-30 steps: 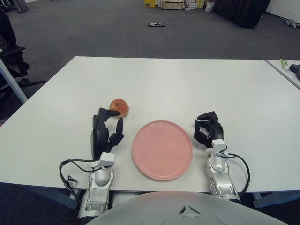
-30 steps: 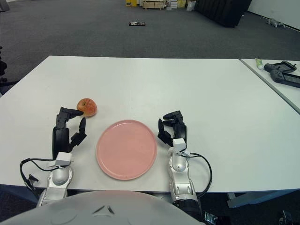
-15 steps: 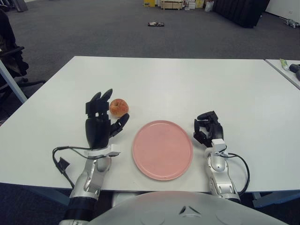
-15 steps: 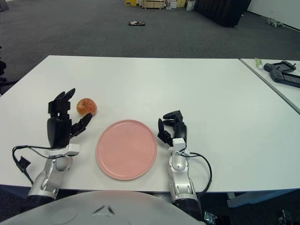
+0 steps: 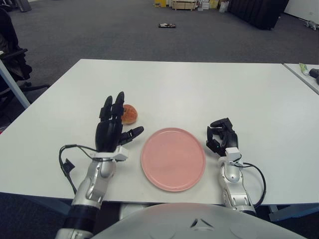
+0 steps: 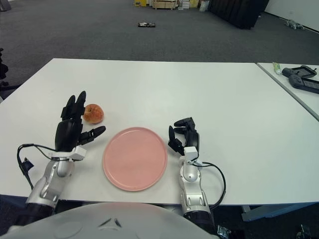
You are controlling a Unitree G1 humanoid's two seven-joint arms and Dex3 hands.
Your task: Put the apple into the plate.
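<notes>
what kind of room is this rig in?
Probably an open lab or office hall: grey carpet floor, white table with a second table beside it, an office chair at the left, boxes stacked along the far wall.

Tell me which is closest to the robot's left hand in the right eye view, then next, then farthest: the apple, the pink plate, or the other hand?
From the left hand:
1. Apple, just to the right of its raised fingers.
2. Pink plate, to its right.
3. Right hand, past the plate's far side.
</notes>
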